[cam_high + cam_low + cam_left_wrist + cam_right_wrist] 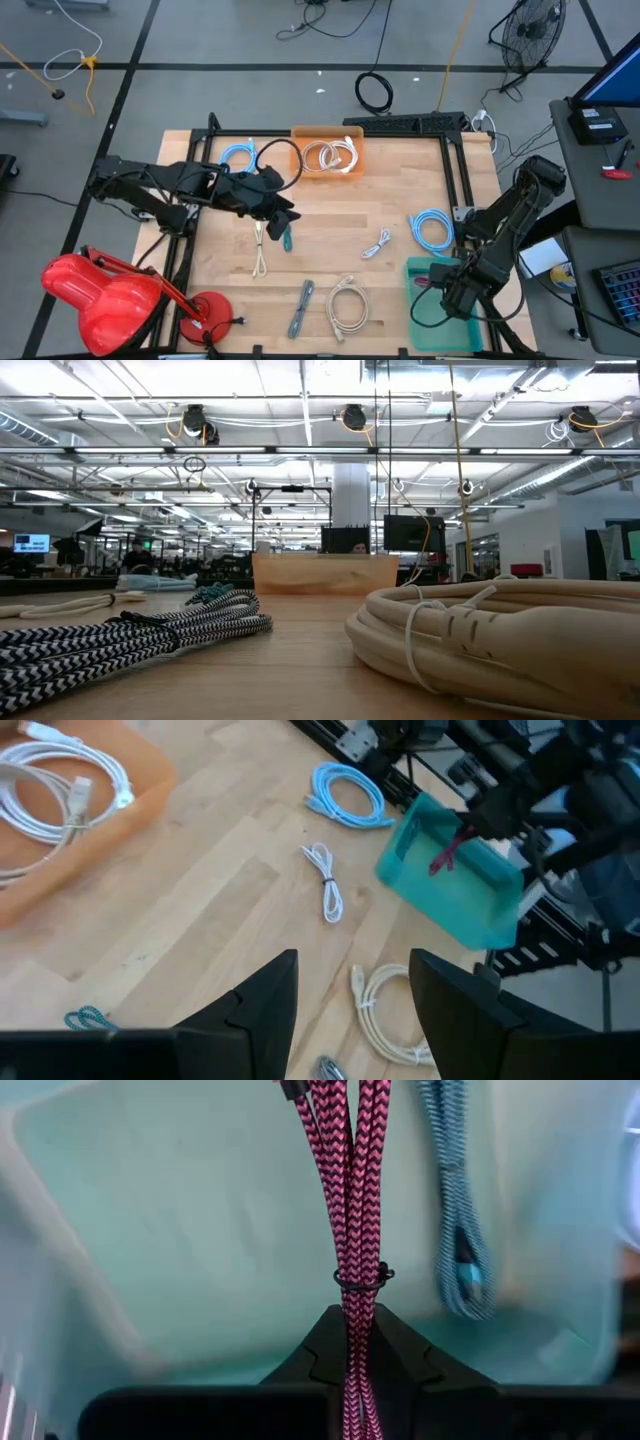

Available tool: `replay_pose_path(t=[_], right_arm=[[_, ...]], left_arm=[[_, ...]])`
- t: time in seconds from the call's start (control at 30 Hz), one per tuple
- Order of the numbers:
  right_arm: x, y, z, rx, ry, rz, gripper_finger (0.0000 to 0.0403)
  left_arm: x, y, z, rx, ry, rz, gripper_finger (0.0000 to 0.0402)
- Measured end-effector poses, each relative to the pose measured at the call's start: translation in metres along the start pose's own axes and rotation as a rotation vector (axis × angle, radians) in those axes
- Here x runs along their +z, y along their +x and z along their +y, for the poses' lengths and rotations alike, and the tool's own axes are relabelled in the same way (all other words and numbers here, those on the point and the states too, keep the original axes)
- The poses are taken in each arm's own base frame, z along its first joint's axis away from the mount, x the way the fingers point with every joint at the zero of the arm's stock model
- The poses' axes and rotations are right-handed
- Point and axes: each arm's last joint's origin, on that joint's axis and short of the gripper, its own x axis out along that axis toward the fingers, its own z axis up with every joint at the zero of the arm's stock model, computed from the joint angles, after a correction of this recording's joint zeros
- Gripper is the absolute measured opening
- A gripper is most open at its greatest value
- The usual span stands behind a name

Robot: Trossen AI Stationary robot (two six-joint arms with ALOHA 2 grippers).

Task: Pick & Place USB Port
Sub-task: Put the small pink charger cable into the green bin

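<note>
1. Right fingers (352, 1342): closed on a pink braided cable (352, 1190), held over the teal bin (200, 1230) at the counter's near right; a blue braided cable (455, 1230) lies inside the bin.
2. Left fingers (350, 1010): spread apart, holding nothing, above the middle of the counter (400, 200).
3. Orange tray (300, 165): far side, holding white cables (330, 155).

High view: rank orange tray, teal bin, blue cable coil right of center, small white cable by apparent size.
1. teal bin
2. orange tray
3. blue cable coil
4. small white cable
</note>
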Motion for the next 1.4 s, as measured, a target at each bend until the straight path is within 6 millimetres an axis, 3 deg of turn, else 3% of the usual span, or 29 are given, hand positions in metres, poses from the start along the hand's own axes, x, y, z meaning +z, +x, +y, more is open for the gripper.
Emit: replay_pose_path(t=[0.67, 1.4], right_arm=[[0.004, 0.052, -0.02, 0.017, -0.064, 0.006, 0.0015], [0.018, 0.052, -0.034, -0.056, -0.099, -0.008, 0.0015]], left_arm=[[0.0, -0.001, 0.0, 0.001, -0.003, -0.004, 0.0191], [0.0, -0.001, 0.0, 0.007, -0.004, -0.01, 0.0191]])
